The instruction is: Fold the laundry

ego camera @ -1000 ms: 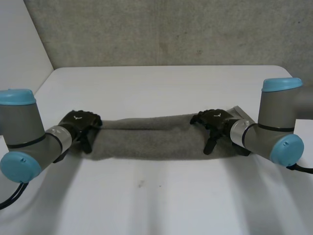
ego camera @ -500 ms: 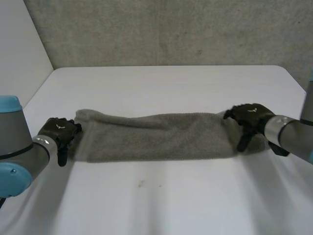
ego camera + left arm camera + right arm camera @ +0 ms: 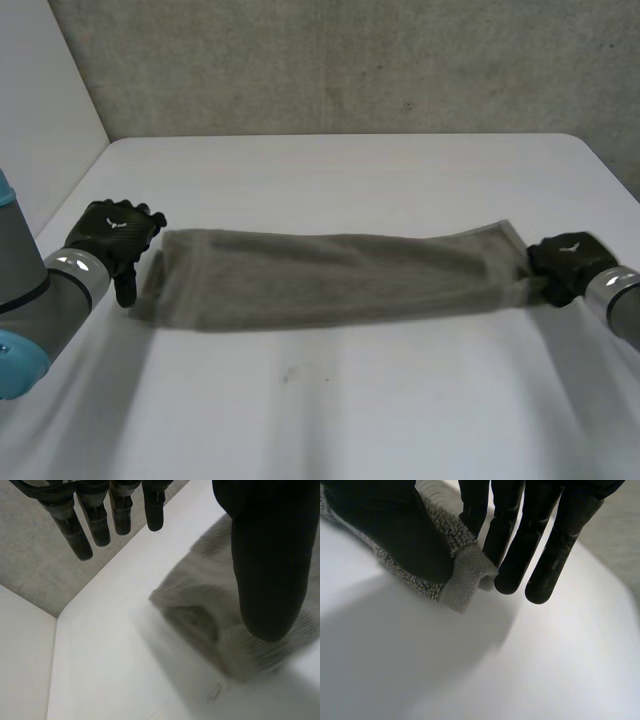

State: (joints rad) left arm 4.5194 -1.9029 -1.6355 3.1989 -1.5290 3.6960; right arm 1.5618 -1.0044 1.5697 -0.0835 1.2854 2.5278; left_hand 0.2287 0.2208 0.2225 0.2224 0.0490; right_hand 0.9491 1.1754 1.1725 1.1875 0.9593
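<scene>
Since half a second before, both hands had moved outward, and the towel (image 3: 330, 275) had been drawn out longer and flatter.
The white table (image 3: 330, 170) carried the grey towel as a long band lying from side to side across its middle. The left hand (image 3: 112, 235) sat at the towel's left end, its fingers straight and held well away from the thumb, gripping nothing. The right hand (image 3: 565, 262) was at the right end, pinching a hemmed corner between thumb and fingers.
</scene>
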